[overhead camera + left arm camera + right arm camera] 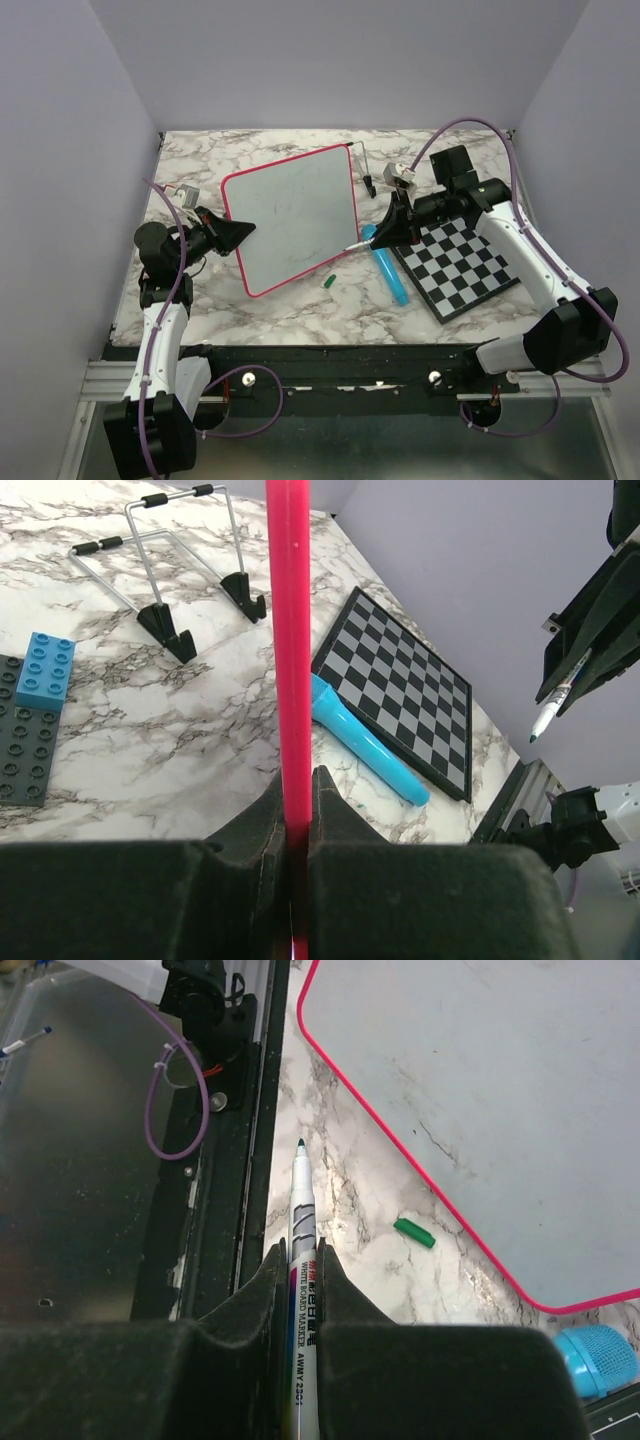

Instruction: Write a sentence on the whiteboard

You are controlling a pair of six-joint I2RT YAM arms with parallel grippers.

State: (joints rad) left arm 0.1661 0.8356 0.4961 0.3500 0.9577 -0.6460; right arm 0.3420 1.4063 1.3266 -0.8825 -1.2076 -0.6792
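Observation:
The whiteboard (pixel 290 215), white with a pink-red frame, is held up above the middle of the marble table. My left gripper (pixel 240 228) is shut on its left frame edge, which shows as a pink bar (pixel 288 630) between the fingers (pixel 330 800). My right gripper (pixel 388 232) is shut on a whiteboard marker (pixel 303 1220) with its cap off. The marker tip (pixel 300 1143) hovers over the marble just off the board's near right edge (pixel 400 1160). No green sentence shows on the board, only faint dark smudges (pixel 430 1140).
A green marker cap (pixel 327 282) lies in front of the board. A blue tube (pixel 388 265) lies beside a checkered board (pixel 460 262) on the right. A wire stand (pixel 160 570) and a blue brick (pixel 45 670) on a grey baseplate (pixel 25 750) sit behind the whiteboard.

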